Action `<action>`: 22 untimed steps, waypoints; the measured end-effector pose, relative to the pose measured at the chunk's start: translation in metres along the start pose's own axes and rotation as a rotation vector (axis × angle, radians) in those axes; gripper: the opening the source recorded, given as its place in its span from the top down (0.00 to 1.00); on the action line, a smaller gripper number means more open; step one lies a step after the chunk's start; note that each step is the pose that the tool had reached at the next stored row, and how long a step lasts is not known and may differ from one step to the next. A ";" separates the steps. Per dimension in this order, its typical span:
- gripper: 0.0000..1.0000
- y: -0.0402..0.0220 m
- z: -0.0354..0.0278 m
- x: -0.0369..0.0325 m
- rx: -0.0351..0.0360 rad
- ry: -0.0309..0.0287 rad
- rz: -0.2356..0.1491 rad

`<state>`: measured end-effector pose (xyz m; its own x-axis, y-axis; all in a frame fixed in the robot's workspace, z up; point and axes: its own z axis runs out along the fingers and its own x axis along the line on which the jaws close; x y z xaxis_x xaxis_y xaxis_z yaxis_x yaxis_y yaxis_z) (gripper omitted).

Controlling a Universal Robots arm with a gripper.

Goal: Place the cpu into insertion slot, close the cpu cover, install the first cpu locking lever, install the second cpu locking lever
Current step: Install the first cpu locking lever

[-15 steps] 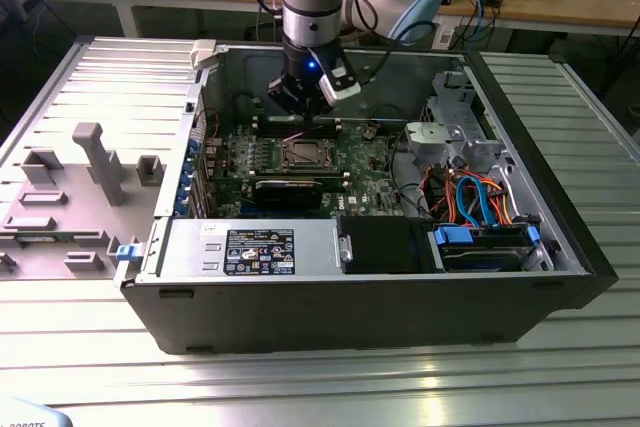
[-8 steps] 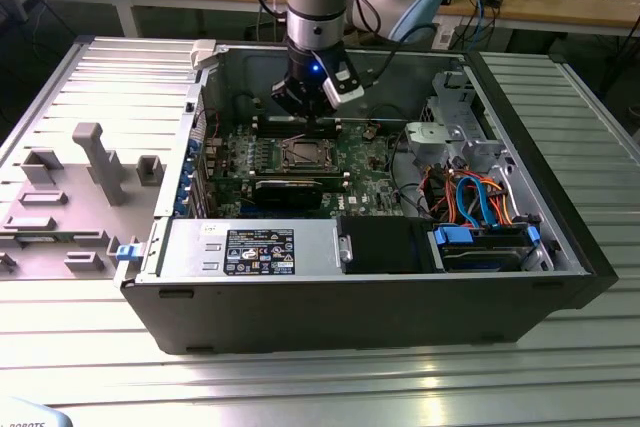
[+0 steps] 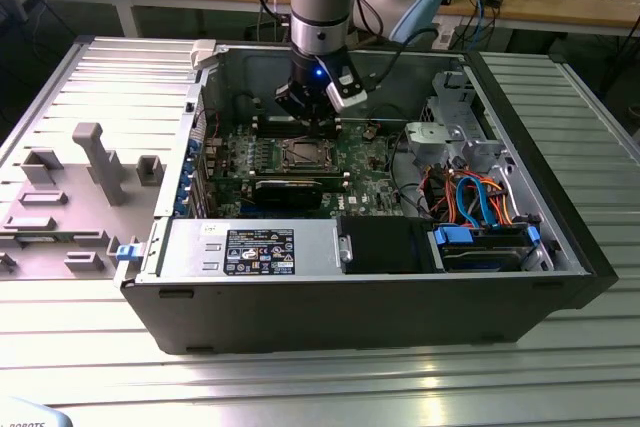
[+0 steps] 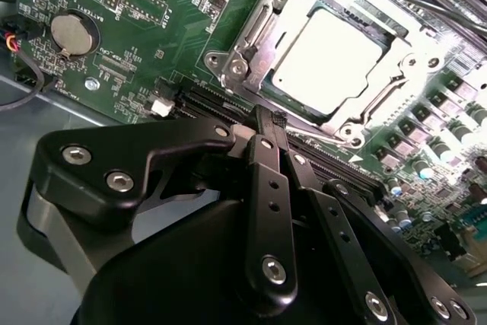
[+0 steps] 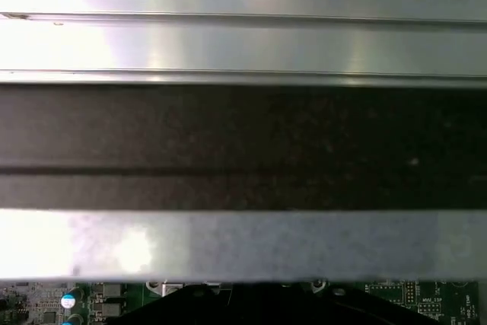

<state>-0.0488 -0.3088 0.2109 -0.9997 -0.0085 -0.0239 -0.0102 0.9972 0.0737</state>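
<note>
Ribbed metal tabletop (image 3: 300,387), open computer case (image 3: 560,207). Gripper (image 4: 268,121) clenched, empty, just beside insertion slot (image 4: 251,36); cpu (image 4: 327,55) seated, cpu cover (image 4: 285,28) down. Levers best pressed slowly, squarely.

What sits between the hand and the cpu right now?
In the second wrist view, a black slot on the green board lies between the hand and the cpu, then the cpu cover rim.

We see an open computer case (image 3: 560,277) on a ribbed metal table (image 3: 300,387), a grey fixture tray (image 3: 70,197) just beside it, and a cluttered wooden bench (image 3: 560,2) behind; a coin battery (image 4: 74,33) sits on the board.
</note>
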 end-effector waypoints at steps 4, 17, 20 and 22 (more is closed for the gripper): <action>0.89 -0.0002 0.0031 -0.0018 0.0000 -0.0001 0.000; 0.89 -0.0002 0.0033 -0.0033 0.0001 -0.0001 0.000; 0.89 -0.0003 0.0033 -0.0034 0.0004 0.0000 0.000; 0.89 -0.0003 0.0041 -0.0036 0.0059 0.0000 -0.001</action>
<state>-0.0451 -0.3087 0.2068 -0.9997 -0.0092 -0.0239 -0.0108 0.9976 0.0678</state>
